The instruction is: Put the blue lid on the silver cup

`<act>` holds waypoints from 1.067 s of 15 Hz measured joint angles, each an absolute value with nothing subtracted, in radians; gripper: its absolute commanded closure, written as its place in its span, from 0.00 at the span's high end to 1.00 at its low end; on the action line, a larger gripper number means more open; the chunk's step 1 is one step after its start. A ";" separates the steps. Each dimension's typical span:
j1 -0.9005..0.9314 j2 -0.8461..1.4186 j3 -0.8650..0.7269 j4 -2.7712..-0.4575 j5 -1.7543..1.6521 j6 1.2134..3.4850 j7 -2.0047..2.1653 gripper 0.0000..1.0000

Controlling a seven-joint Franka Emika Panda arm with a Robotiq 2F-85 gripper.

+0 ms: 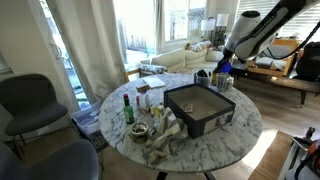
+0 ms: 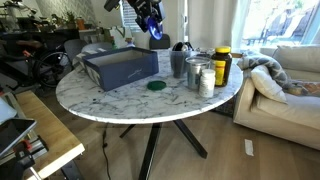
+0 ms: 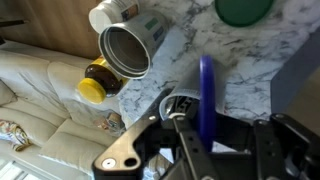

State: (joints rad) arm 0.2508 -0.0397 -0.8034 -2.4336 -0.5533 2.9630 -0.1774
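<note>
In the wrist view, the blue lid (image 3: 206,85) was seen pinched in the claw (image 3: 204,120), shown edge-on as a narrow strip and held clear of the bench (image 3: 190,40). The silver cup (image 3: 125,50) was found up and to the left of the lid in that view, near but apart, with its open mouth turned toward the camera. A white container (image 3: 115,12) and a yellow-capped jar (image 3: 92,85) were noted just beside it. It was judged that the lid should be carried that way and laid flat over the mouth.
</note>
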 measured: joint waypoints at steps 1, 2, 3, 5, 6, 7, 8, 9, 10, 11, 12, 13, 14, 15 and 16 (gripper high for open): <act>0.244 -0.046 -0.822 -2.432 -0.521 2.974 -0.227 0.00; 0.235 -0.054 -0.845 -2.431 -0.485 2.994 -0.272 0.00; 0.227 -0.060 -0.869 -2.430 -0.442 3.018 -0.301 0.00; 0.218 -0.064 -0.911 -2.421 -0.347 3.049 -0.315 0.00; 0.217 -0.064 -0.923 -2.411 -0.301 3.049 -0.313 0.00; 0.217 -0.062 -0.928 -2.403 -0.271 3.048 -0.312 0.00; 0.218 -0.060 -0.928 -2.397 -0.258 3.048 -0.307 0.00; 0.220 -0.059 -0.928 -2.395 -0.254 3.047 -0.299 0.00; 0.222 -0.058 -0.927 -2.395 -0.253 3.047 -0.294 0.00; 0.223 -0.057 -0.927 -2.395 -0.252 3.047 -0.293 0.00; 0.223 -0.057 -0.927 -2.395 -0.252 3.047 -0.292 0.00; 0.224 -0.058 -0.926 -2.393 -0.246 3.044 -0.292 0.00; 0.231 -0.061 -0.926 -2.385 -0.219 3.021 -0.297 0.00; 0.243 -0.064 -0.926 -2.370 -0.180 2.986 -0.307 0.00; 0.257 -0.065 -0.926 -2.350 -0.133 2.945 -0.322 0.00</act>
State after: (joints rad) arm 0.2569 -0.0648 -0.9256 -2.3500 -0.1330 2.9447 -0.3220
